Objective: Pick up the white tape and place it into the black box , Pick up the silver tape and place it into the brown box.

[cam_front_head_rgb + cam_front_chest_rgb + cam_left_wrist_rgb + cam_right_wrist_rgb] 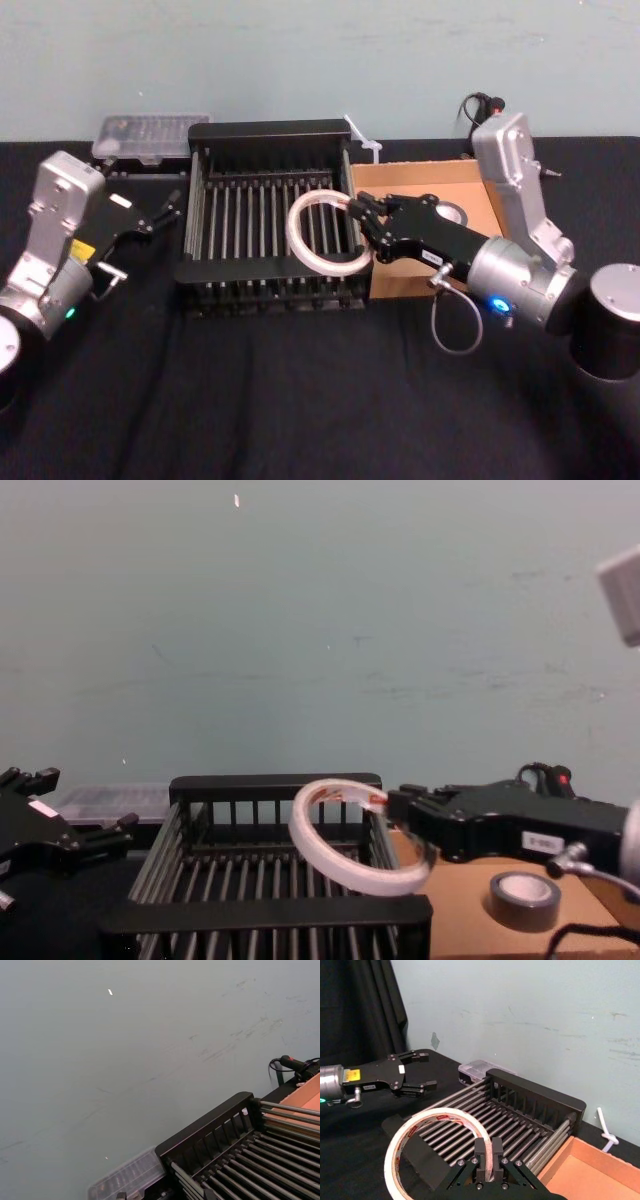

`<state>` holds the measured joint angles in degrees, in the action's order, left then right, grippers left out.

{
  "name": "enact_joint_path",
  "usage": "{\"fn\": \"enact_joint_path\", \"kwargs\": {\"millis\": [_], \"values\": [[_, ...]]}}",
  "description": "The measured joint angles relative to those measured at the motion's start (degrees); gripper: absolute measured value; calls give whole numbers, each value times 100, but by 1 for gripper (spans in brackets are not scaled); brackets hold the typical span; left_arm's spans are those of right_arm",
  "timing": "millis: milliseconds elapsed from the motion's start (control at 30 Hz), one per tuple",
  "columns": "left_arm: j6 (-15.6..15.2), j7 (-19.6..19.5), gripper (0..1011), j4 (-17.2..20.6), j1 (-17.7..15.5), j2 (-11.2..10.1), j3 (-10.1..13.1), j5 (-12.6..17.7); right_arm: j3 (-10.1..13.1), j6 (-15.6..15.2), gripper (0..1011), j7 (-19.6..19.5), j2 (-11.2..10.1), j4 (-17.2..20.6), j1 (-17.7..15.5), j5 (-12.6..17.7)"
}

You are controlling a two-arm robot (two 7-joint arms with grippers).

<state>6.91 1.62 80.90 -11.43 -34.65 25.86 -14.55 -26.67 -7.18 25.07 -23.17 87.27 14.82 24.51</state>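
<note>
Tape ring, the white tape, tilts in right gripper.

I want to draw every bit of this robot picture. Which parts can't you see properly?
- Silver tape: head view, mostly hidden behind the right arm; the chest view shows it whole in the brown box.
- White tape: right wrist view, its lower edge is cut off; the right gripper covers the pinched part.
- Red print on the ring's core: too small to read.
- Black box: left wrist view, the front is cut off.
- Left gripper: chest view, cut off by the edge.

Silver arms, black grippers, grey cable.
</note>
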Motion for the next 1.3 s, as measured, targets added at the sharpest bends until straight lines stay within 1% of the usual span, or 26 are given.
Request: {"fn": "enact_joint_path", "kwargs": {"millis": [100, 133, 333, 467, 567, 733, 833, 1000, 1200, 1300], "values": [[0, 0, 1001, 0, 0, 0, 0, 0, -80, -22, 92, 13, 131, -262, 206, -63], [0, 0, 1001, 0, 0, 0, 0, 0, -80, -22, 92, 13, 131, -262, 206, -63], [0, 0, 1001, 0, 0, 0, 0, 0, -173, -16, 92, 74, 368, -793, 597, -142], [0, 0, 1001, 0, 0, 0, 0, 0, -201, -5, 92, 122, 456, -996, 756, -159], [0, 0, 1001, 0, 0, 0, 0, 0, -249, -1, 92, 142, 562, -1218, 937, -211], [0, 0, 1001, 0, 0, 0, 0, 0, -271, 13, 92, 152, 686, -1450, 1087, -240], [0, 0, 1001, 0, 0, 0, 0, 0, -278, 43, 92, 142, 802, -1701, 1217, -269], [0, 0, 1001, 0, 0, 0, 0, 0, -283, 92, 92, 140, 922, -1986, 1372, -317], [0, 0, 1001, 0, 0, 0, 0, 0, -290, 135, 92, 145, 1048, -2298, 1561, -402], [0, 0, 1001, 0, 0, 0, 0, 0, -291, 157, 92, 157, 1087, -2395, 1628, -436]]}}
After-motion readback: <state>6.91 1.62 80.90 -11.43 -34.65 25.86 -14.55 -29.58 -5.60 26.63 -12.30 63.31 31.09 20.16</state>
